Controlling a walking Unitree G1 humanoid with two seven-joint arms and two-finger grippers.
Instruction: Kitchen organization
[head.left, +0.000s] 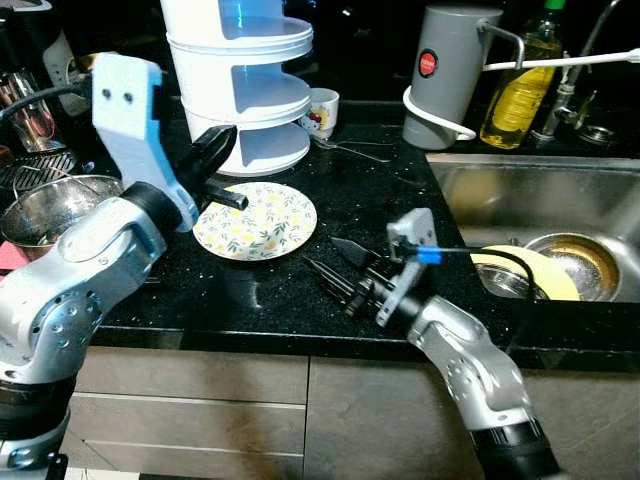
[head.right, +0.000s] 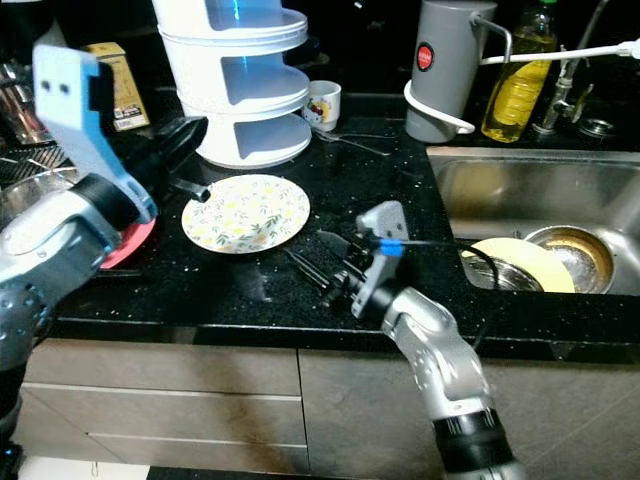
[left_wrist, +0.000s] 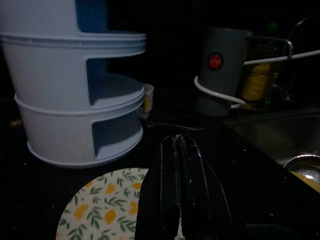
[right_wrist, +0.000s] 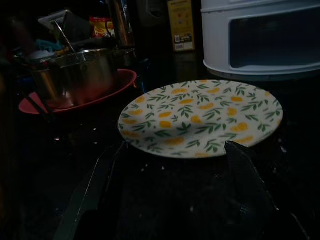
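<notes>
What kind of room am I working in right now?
A home kitchen, it seems: a black stone counter with a steel sink set into it, a floral plate, and a bottle of dish soap by the tap.

Bare black surface (head.left: 380, 200) runs through the centre of the frame, between the floral plate (head.left: 255, 221) at centre left and the sink (head.left: 540, 215) at right. The white tiered rack (head.left: 240, 80) and small cup (head.left: 320, 110) block the upper centre. The grey canister (head.left: 450, 75) and dish soap bottle (head.left: 520, 85) close the upper right; the steel pot (head.left: 50, 210) crowds the left edge.
</notes>
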